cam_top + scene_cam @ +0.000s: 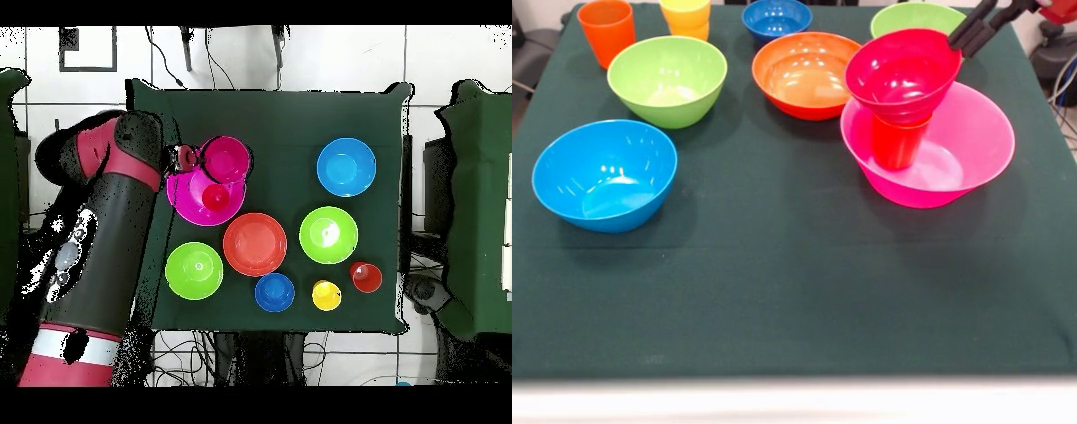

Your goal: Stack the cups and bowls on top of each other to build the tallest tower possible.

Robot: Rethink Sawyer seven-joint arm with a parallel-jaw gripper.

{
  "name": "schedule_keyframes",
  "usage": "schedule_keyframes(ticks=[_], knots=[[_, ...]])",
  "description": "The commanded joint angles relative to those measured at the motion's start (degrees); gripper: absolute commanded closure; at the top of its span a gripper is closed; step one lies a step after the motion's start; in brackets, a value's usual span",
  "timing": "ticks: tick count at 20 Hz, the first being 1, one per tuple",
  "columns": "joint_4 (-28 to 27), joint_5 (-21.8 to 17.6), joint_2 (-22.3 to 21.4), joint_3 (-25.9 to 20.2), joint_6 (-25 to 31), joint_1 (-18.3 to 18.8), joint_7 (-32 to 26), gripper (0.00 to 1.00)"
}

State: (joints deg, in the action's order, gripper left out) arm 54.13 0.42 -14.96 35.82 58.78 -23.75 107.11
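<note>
Glossy red plastic tumbler (899, 141) is set in big pink plastic bowl (971, 146); small crimson bowl (903, 75) hangs tilted in the air, gripper (964, 37) fingers clenched on its rim. Remaining bowls and cups unstacked on desk (794, 291).

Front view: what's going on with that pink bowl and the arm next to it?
The Sawyer's gripper is at the rim of the crimson bowl, which hangs tilted in the air near the red cup standing in the pink bowl. The gripper is holding the rim. The other bowls and the orange cup and yellow cup sit apart on the green cloth, not stacked.
</note>
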Motion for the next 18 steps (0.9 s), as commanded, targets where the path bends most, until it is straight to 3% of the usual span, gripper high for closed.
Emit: schedule_keyframes(ticks=[1,18], knots=[[3.96,-4.84,3.89,-2.76,2.82,-1.59,4.69,1.0],[4.9,-5.06,6.59,-0.84,0.81,-3.02,6.72,1.0]])
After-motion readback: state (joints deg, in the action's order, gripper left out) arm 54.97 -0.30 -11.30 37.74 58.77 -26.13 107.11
